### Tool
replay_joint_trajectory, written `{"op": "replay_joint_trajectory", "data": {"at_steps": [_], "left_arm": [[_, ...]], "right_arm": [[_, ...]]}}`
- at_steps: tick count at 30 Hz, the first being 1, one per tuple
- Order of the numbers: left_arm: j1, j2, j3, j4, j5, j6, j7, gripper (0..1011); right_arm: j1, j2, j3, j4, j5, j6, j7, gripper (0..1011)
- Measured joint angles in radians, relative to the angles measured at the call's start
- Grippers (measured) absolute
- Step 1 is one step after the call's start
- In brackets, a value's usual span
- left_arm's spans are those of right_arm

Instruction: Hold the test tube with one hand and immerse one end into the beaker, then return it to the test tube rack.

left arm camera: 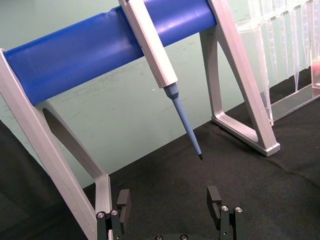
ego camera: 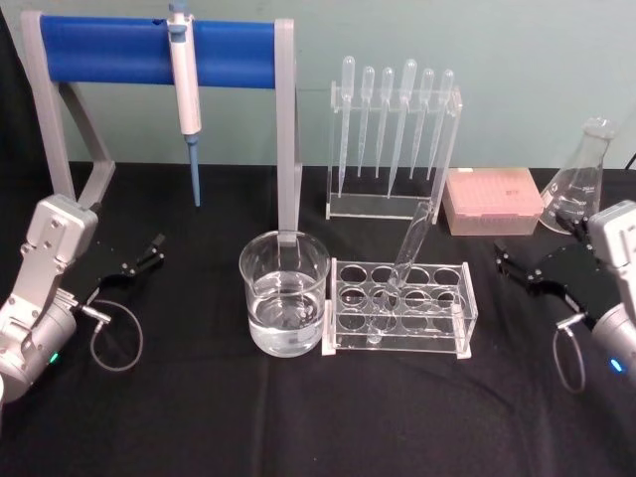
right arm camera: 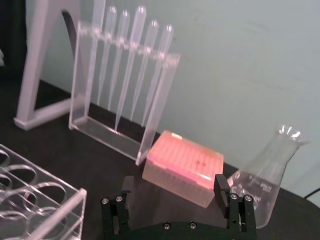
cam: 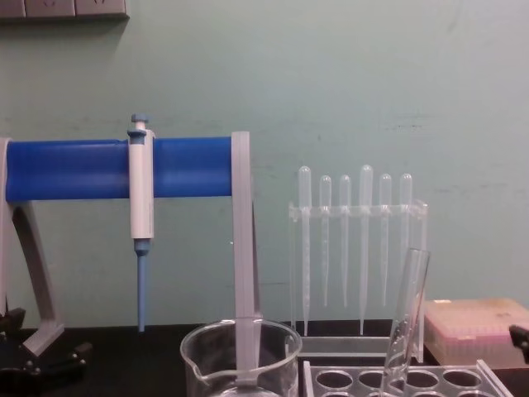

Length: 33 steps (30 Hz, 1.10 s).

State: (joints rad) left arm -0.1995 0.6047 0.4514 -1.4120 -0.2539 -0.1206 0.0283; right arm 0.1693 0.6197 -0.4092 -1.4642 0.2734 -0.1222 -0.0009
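One test tube (ego camera: 411,245) leans in rack (ego camera: 449,336), frame centre; one beaker (ego camera: 284,288) just left. Behind: six droppers (ego camera: 408,109), one pipette (ego camera: 185,89), tip box (ego camera: 492,199), flask (ego camera: 576,189). Left hand (left arm camera: 170,200), right hand (right arm camera: 173,186) gape wide, empty, at side edges.

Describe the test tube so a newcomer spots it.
Before the right leg of the blue-barred stand sits a beaker, with a clear holed rack beside it. The test tube is the lone glass tube leaning in that rack, unlike the bulb-topped droppers behind.

White-and-blue pipette (ego camera: 185,79) hung on blue-barred stand (ego camera: 109,50), six droppers (ego camera: 407,119) (bulbs up) in clear holder (ego camera: 383,209), pink box (ego camera: 492,199), flask (ego camera: 574,189)
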Motion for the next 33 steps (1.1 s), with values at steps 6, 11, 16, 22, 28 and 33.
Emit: {"op": "replay_joint_trajectory", "data": {"at_steps": [6, 11, 16, 22, 28, 33], "left_arm": [[0.0, 0.0, 0.0, 0.0, 0.0, 0.0, 0.0, 1000], [0.0, 0.0, 0.0, 0.0, 0.0, 0.0, 0.0, 1000], [0.0, 0.0, 0.0, 0.0, 0.0, 0.0, 0.0, 1000], [0.0, 0.0, 0.0, 0.0, 0.0, 0.0, 0.0, 1000], [0.0, 0.0, 0.0, 0.0, 0.0, 0.0, 0.0, 1000], [0.0, 0.0, 0.0, 0.0, 0.0, 0.0, 0.0, 1000]], "right_arm": [[-0.065, 0.036, 0.054, -0.105, 0.061, 0.02, 0.041, 1003], [-0.134, 0.071, 0.103, -0.189, 0.157, 0.048, 0.114, 1003], [-0.204, 0.094, 0.142, -0.256, 0.265, 0.077, 0.207, 1003], [-0.244, 0.087, 0.15, -0.302, 0.339, 0.108, 0.291, 1003], [-0.234, 0.048, 0.145, -0.312, 0.379, 0.152, 0.326, 1003], [-0.21, 0.016, 0.137, -0.315, 0.384, 0.181, 0.339, 1003]]}}
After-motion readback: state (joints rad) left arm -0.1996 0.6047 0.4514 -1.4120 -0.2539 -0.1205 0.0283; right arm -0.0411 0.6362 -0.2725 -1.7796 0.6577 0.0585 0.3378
